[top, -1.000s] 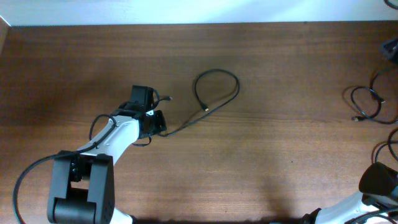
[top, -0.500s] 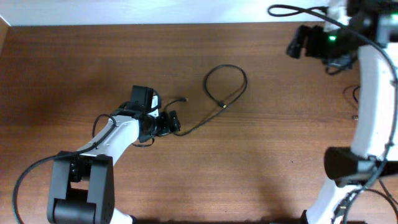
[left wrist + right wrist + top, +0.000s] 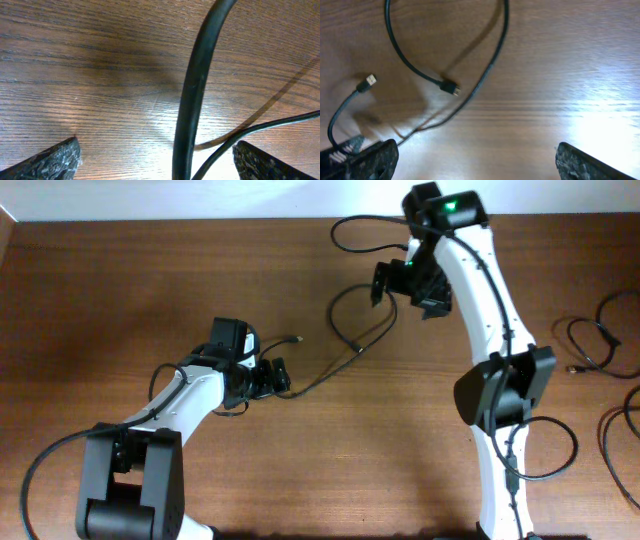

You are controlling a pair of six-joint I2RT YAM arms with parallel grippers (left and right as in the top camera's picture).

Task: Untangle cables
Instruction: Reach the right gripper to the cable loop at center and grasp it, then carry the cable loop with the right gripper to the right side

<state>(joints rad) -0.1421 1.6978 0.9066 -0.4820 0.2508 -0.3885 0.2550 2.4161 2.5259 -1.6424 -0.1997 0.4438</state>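
A thin black cable (image 3: 333, 317) lies on the brown table (image 3: 120, 290), looped in the middle with a plug (image 3: 358, 348) inside the loop and another plug (image 3: 296, 338) near my left arm. My left gripper (image 3: 282, 378) stands open low over the wood. One strand of the cable (image 3: 192, 100) passes between its fingers (image 3: 50, 160), untouched by either. My right gripper (image 3: 408, 292) hangs open above the loop's far side. In its wrist view the loop (image 3: 400, 55) and both plugs (image 3: 451, 89) lie ahead, and my right gripper (image 3: 475, 155) holds nothing.
More black cables (image 3: 590, 345) lie coiled at the table's right edge, with another bundle (image 3: 625, 430) lower down. The right arm's base (image 3: 500, 395) stands right of centre. A white wall (image 3: 200, 200) borders the far edge.
My left gripper has opened and let go of the cable, which slid a little to the right before that. The right arm swung in from the right side to above the loop.
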